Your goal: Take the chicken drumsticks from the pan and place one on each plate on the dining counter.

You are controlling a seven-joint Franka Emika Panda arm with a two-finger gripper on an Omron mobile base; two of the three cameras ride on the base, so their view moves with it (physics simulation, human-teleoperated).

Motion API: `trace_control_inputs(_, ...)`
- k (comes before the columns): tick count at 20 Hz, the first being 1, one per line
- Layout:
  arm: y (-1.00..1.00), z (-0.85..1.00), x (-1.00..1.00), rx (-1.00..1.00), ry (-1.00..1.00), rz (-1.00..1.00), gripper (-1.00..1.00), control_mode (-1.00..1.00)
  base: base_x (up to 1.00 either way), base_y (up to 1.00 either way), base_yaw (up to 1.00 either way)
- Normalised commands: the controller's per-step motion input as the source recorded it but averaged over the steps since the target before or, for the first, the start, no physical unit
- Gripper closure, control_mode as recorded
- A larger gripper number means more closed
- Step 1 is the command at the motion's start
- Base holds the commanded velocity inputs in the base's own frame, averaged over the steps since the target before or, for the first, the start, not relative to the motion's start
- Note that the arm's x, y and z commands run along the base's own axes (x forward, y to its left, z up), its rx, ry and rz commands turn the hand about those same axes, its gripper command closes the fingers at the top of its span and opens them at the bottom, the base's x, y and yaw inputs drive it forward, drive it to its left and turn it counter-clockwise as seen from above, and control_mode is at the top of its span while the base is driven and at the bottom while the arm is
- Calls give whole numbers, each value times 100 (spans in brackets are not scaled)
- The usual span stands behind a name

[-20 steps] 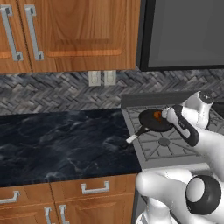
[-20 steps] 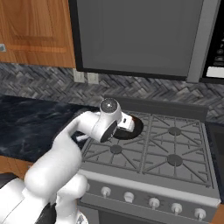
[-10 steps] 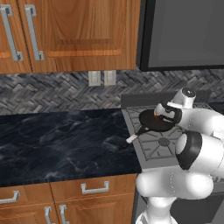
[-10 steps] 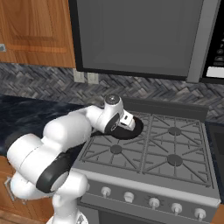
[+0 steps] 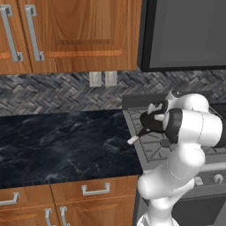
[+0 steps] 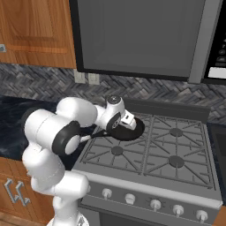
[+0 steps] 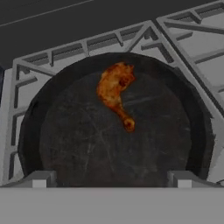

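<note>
The round black pan [image 7: 78, 144] sits on the stove's rear left burner, also seen as the pan [image 6: 137, 130] and the pan [image 5: 145, 126], with its handle's light tip [image 5: 132, 140] pointing toward the counter. One orange-brown chicken drumstick [image 7: 114, 92] lies in the pan, thick end away from the hand, bone end near the middle. My gripper [image 7: 110, 181] hangs open just above the pan, fingertips [image 7: 39, 179] wide apart and nothing between them; the gripper [image 6: 126, 124] [image 5: 151, 118] points down at the pan. The plates and the dining counter are out of view.
The stove top [image 6: 176, 150] has raised grey grates. Left of it runs a black marble counter [image 5: 57, 141] with a herringbone backsplash [image 5: 53, 95]. A dark microwave [image 5: 185, 35] and wooden cabinets [image 5: 75, 31] hang above. My folded arm [image 5: 194, 128] covers part of the stove.
The arm has folded and its elbow has swung up. The hand has come over the pan and now covers the drumstick in the base views. The gripper has stayed open.
</note>
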Motion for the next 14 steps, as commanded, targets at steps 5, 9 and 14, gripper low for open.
trace_control_inputs(5, -16, -38, 46, 0, 0, -1, -100, -100, 0, 0, 0)
trace_control_inputs(9, -19, -34, 46, 0, 0, 0, -100, -100, 0, 0, 0)
trace_control_inputs(14, -21, -24, 54, 0, 0, 0, -100, -100, 0, 0, 0)
